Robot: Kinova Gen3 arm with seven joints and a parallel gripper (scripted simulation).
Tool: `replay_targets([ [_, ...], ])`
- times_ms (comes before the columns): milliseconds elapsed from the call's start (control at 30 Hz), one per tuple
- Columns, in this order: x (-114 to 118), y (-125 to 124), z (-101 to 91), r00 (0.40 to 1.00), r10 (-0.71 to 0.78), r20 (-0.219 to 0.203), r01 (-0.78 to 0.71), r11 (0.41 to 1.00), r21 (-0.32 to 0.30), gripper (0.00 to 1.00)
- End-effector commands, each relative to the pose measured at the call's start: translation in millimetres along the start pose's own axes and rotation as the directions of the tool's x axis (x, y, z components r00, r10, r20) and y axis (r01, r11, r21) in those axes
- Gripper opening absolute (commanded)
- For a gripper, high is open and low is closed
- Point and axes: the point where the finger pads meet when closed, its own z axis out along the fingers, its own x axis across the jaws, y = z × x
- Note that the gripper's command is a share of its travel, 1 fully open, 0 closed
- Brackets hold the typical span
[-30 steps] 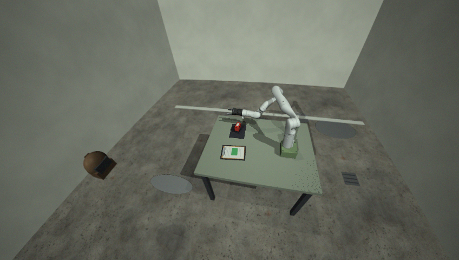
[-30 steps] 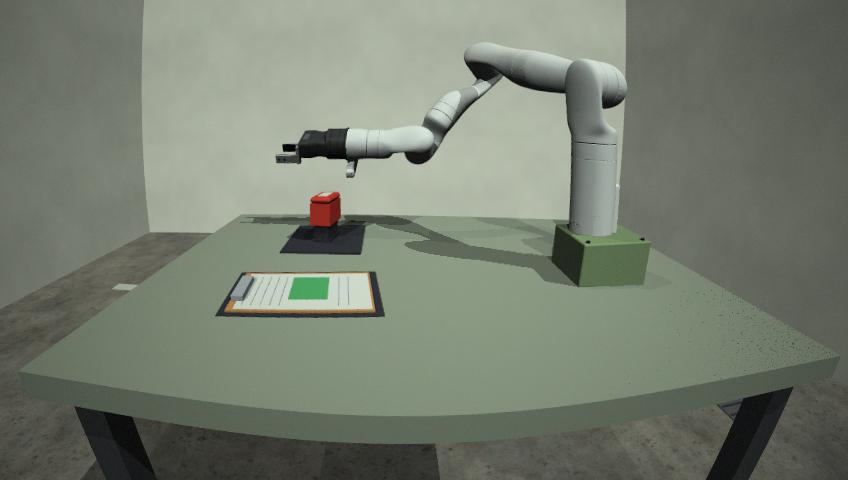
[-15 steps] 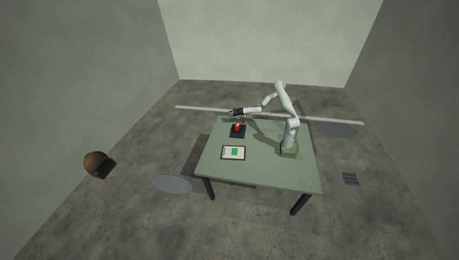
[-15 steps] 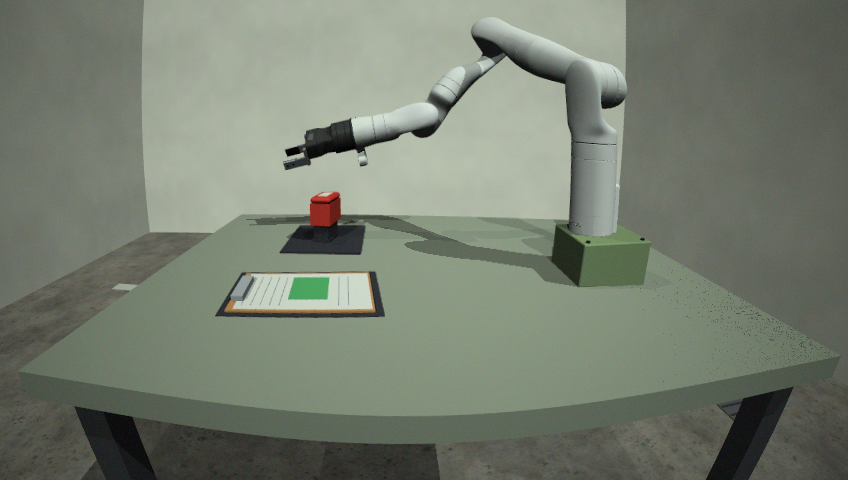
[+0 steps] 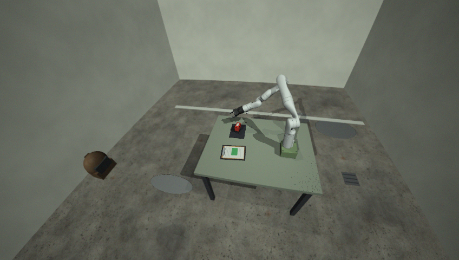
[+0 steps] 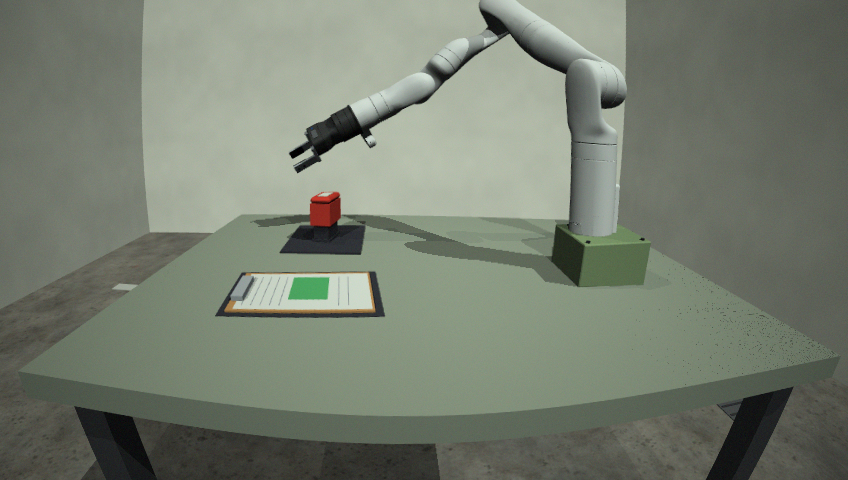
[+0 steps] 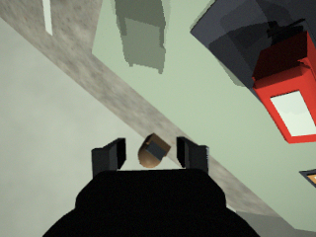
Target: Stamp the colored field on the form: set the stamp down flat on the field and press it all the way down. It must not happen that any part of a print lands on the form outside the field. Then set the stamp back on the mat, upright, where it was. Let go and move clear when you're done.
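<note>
A red stamp (image 5: 237,126) (image 6: 324,208) (image 7: 290,93) with a white top label stands upright on a dark mat (image 5: 236,134) (image 6: 345,240) (image 7: 227,34) at the table's far left part. A clipboard form (image 5: 228,151) (image 6: 355,291) with a green field (image 5: 236,151) (image 6: 308,288) lies in front of the mat. My gripper (image 5: 232,112) (image 6: 301,159) (image 7: 151,148) is open and empty. It hangs in the air above and a little to the left of the stamp, tilted downward.
The arm's green base block (image 5: 288,150) (image 6: 601,253) stands on the right of the table (image 5: 273,174) (image 6: 476,356). A brown round object (image 5: 96,164) (image 7: 154,150) sits on the floor far to the left. Grey round patches (image 5: 171,183) lie on the floor.
</note>
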Motion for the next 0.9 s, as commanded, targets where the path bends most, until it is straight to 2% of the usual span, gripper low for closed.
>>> replay_targets([
  [0,-7.6,7.9,-5.9,0.999,-0.043,-0.029,0.043,0.999,0.024,1.0],
  [233,6.2,9.0,-8.5,0.989,-0.085,-0.124,0.095,0.993,0.077,1.0],
  [300,6.2,9.0,-8.5,0.989,-0.085,-0.124,0.095,0.993,0.077,1.0],
  [433,6.6,8.6,-13.1,0.981,-0.107,-0.16,0.125,0.987,0.105,1.0],
  [867,6.6,8.3,-14.1,0.979,-0.113,-0.17,0.133,0.984,0.114,1.0],
])
